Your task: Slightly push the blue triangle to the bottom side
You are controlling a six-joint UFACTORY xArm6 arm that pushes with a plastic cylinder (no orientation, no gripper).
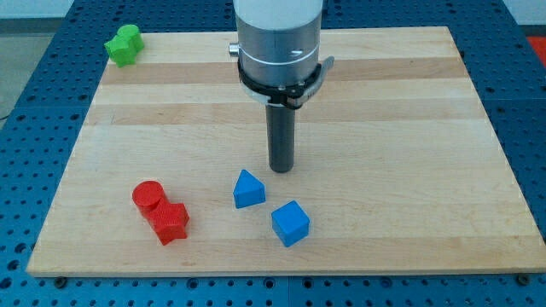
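Note:
The blue triangle (248, 189) lies on the wooden board (384, 128), a little below the middle. My tip (281, 170) rests on the board just above and to the right of the blue triangle, with a small gap between them. A blue cube (290, 223) sits below and to the right of the triangle, close to it but apart.
A red cylinder (148, 196) and a red star-like block (170, 223) touch each other at the lower left. A green block (124, 44) sits at the board's top left corner. The board's bottom edge runs close below the blue cube.

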